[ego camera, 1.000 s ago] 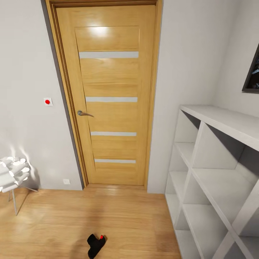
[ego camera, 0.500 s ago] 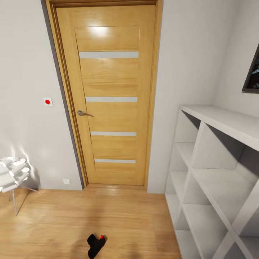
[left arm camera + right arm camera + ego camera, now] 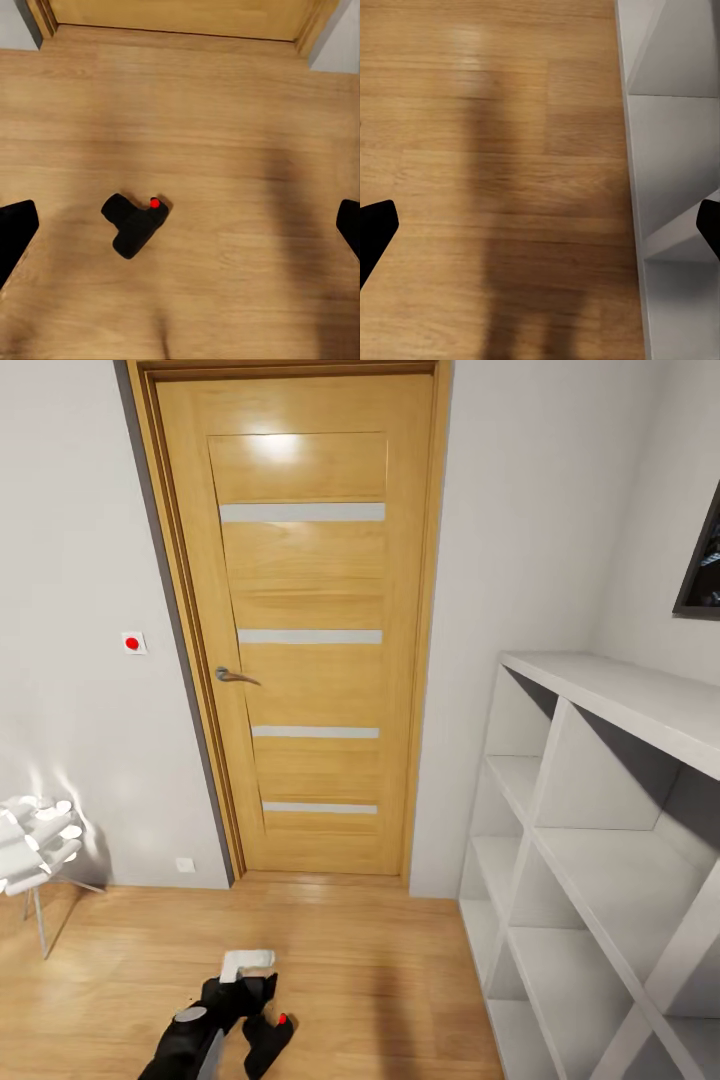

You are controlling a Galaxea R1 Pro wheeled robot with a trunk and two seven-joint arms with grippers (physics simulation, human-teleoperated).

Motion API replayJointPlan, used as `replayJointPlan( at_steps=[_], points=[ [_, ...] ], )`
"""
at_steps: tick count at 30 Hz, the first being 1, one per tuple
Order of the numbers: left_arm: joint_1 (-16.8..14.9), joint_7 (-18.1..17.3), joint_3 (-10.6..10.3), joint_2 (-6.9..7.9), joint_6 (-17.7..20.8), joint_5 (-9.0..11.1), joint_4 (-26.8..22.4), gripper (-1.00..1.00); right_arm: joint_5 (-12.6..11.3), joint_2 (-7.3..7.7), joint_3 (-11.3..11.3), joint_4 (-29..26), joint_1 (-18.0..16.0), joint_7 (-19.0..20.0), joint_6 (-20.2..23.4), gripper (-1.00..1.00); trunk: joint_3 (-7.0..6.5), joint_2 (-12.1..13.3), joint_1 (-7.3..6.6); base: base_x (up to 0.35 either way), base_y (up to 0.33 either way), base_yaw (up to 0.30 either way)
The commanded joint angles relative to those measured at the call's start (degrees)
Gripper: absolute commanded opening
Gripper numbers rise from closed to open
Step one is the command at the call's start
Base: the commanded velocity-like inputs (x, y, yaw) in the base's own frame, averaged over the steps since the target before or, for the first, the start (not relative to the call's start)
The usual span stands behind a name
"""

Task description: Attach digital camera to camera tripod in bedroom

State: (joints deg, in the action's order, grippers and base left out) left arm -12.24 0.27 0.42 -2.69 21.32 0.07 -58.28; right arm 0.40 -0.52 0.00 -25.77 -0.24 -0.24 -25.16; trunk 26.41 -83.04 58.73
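Black fingers of your left arm stand wide open, one digital camera lying on the wood floor between and below them. Your left arm has just come into the head view above it, so the pickup begins. Your right fingers spread open over bare floor beside one white shelf. One door stands ahead.

Matt black digital camera; wood plank floor; glossy oak door.
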Motion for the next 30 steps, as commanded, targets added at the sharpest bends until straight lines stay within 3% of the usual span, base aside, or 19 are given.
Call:
replayJointPlan(
  at_steps=[1, 7, 8, 12, 14, 17, 20, 23, 25, 27, 29, 30],
  points=[
    [-1.06, 0.04, 0.06, 0.12, 0.84, 0.01, 0.16, 1.0, 0.04, -0.01, 0.0, 0.01, -0.02, -0.02, -0.15, 1.0, 0.07, -0.04, 0.0, 0.0, 0.0, 0.0],
    [-11.16, 0.17, 0.14, 2.19, 4.52, 0.02, 6.0, 1.0, 0.0, -0.02, -0.02, 0.01, -0.02, 0.04, -0.15, 1.0, 0.07, -0.04, 0.0, 0.0, 0.0, 0.0],
    [-15.67, 0.51, 0.18, 3.27, 6.2, 0.02, 10.21, 1.0, 0.01, -0.06, -0.05, -0.15, -0.02, 0.11, -0.17, 1.0, 0.07, -0.04, 0.0, 0.0, 0.0, 0.0],
    [-25.61, 2.16, 0.25, 5.98, 7.72, 0.1, 21.4, 1.0, 0.03, -0.25, -0.11, -1.5, -0.02, 0.15, -0.22, 1.0, 0.07, -0.04, 0.0, 0.0, 0.0, 0.0],
    [-30.03, 2.85, 0.26, 7.27, 7.87, 0.15, 27.48, 1.0, 0.03, -0.52, -0.1, -4.11, -0.02, 0.06, -0.15, 1.0, 0.07, -0.04, 0.0, 0.0, 0.0, 0.0],
    [-34.18, 3.35, 0.27, 8.59, 7.88, 0.18, 32.79, 1.0, 0.16, -1.7, -0.09, -10.4, -0.02, -0.12, 0.49, 1.0, 0.07, -0.04, 0.0, 0.0, 0.0, 0.0],
    [-35.65, 3.47, 0.28, 9.1, 7.87, 0.19, 34.59, 1.0, 0.77, -3.06, -0.09, -15.22, -0.04, -0.31, 1.91, 1.0, 0.07, -0.04, 0.0, 0.0, 0.0, 0.0],
    [-36.58, 3.55, 0.24, 9.38, 7.86, 0.19, 35.71, 1.0, 3.01, -5.31, -0.09, -21.87, -0.99, -1.22, 6.39, 1.0, 0.07, -0.04, 0.0, 0.0, 0.0, 0.0],
    [-36.94, 3.58, 0.13, 9.46, 7.9, 0.2, 36.25, 1.0, 5.75, -7.51, -0.09, -26.83, -4.07, -2.79, 13.42, 1.0, 0.07, -0.04, 0.0, 0.0, 0.0, 0.0],
    [-37.06, 3.57, 0.01, 9.44, 7.91, 0.2, 36.48, 1.0, 6.95, -9.09, -0.09, -28.58, -7.56, -3.57, 18.93, 1.0, 0.07, -0.04, 0.0, 0.0, 0.0, 0.0],
    [-37.1, 3.55, -0.07, 9.38, 7.91, 0.21, 36.61, 1.0, 7.41, -9.48, -0.09, -29.08, -10.36, -3.88, 22.28, 1.0, 0.07, -0.04, 0.0, 0.0, 0.0, 0.0],
    [-37.12, 3.51, -0.13, 9.26, 7.91, 0.26, 36.74, 1.0, 7.7, -9.48, -0.09, -29.0, -13.36, -4.07, 25.2, 1.0, 0.07, -0.04, 0.0, 0.0, 0.0, 0.0]
  ],
)
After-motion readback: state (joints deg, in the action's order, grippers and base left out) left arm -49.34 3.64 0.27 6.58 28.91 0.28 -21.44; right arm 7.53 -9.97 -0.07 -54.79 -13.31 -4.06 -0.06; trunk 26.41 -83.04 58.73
